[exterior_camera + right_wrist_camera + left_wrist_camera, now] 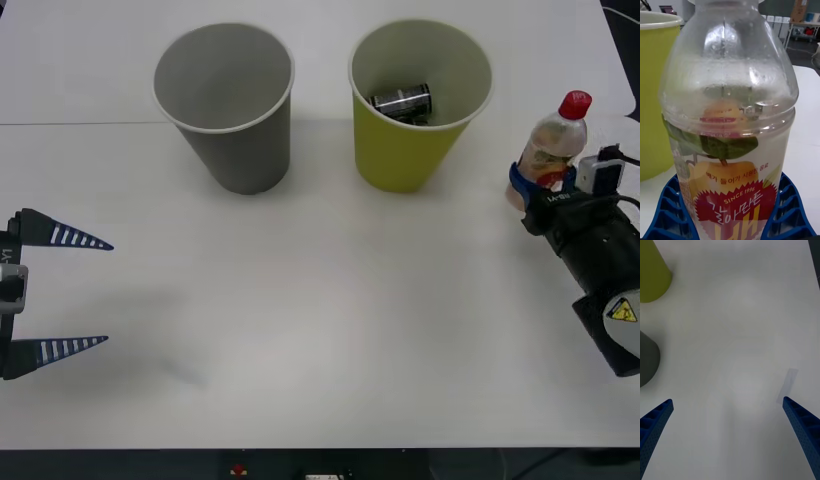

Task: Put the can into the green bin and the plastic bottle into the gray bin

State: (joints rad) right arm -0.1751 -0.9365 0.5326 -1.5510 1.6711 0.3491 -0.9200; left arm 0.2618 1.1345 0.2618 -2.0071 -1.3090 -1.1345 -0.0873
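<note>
Nearest my overhead camera is the left hand (62,292), parked above the left edge of the tabletop (320,330) with its two blue fingers spread wide and nothing between them. Farther back stand the gray bin (228,105) and, to its right, the green bin (418,100); the can (401,101) already lies on its side inside the green one, so I judge that half done. At the far right the right hand (527,190) has the plastic bottle (552,145) upright near the tabletop's edge, well apart from the gray bin. In the right wrist view the bottle (728,123) looms close, with blue ribbed fingers (668,210) hugging its lower label on both sides, so I read the hand as clenched around it, low on the body. The green bin's wall (653,101) rises just beside it. That worries me: the carry to the gray bin must pass over or around the green bin, and a low sweep could knock it over or drop the bottle in the wrong one. The low hold on an empty bottle may also let it tip. In the left wrist view the fingers (655,423) are parted over bare tabletop, with the gray bin (647,358) and green bin (653,275) off to one side.
</note>
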